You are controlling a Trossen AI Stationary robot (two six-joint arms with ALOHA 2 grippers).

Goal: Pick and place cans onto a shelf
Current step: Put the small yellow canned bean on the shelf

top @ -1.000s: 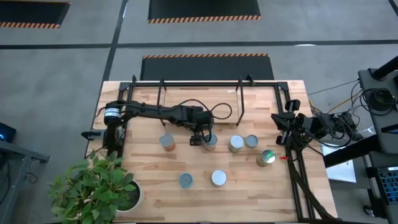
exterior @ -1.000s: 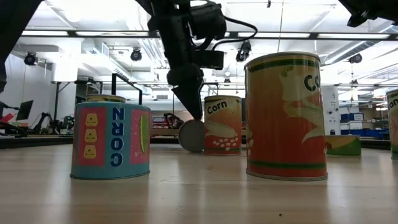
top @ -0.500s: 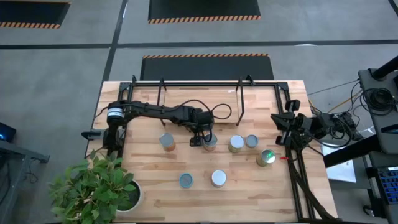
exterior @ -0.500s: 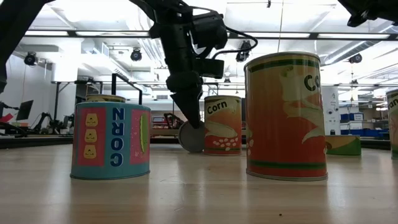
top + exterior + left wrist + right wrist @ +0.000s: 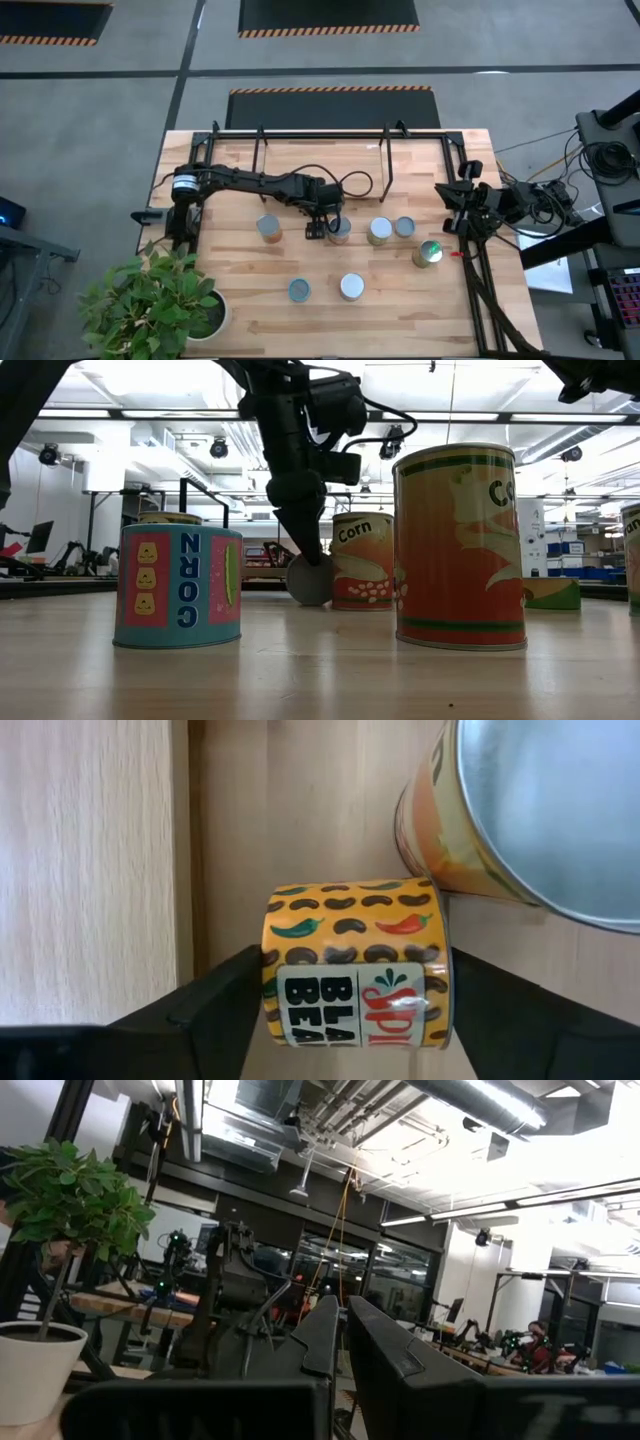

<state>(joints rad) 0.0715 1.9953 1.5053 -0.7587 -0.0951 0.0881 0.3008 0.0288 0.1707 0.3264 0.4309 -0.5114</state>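
Near the table's middle, my left gripper hugs a lying black bean can loosely, with no cans on the shelf yet.
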